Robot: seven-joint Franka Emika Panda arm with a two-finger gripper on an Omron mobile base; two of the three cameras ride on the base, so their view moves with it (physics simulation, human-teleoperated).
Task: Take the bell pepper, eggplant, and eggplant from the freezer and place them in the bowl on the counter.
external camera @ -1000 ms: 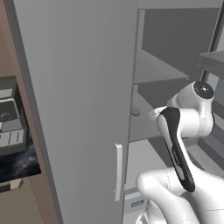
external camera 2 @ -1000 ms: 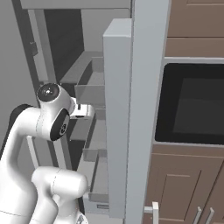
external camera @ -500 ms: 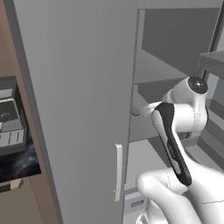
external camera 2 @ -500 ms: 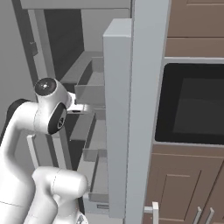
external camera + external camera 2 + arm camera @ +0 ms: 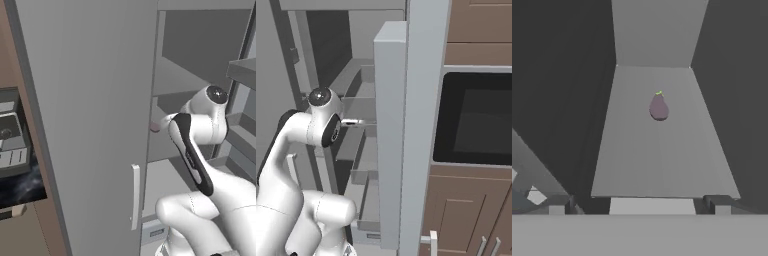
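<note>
Freezer (image 5: pixel 90 100) interior, grey shelf (image 5: pixel 657 160): I log 1 eggplant (image 5: pixel 658 107), well ahead of my gripper (image 5: pixel 639 207), centred between its wide-spread jaws, untouched.

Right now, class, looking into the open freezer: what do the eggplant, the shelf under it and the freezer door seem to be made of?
Eggplant: smooth, dull purple skin with a small green stem tip; looks like produce, though rendered.
Shelf: flat, matte grey, evenly shaded; plastic or painted metal, unclear which.
Freezer door: flat grey with a soft sheen, probably painted or brushed metal; its slim handle is plain white, likely plastic.
</note>
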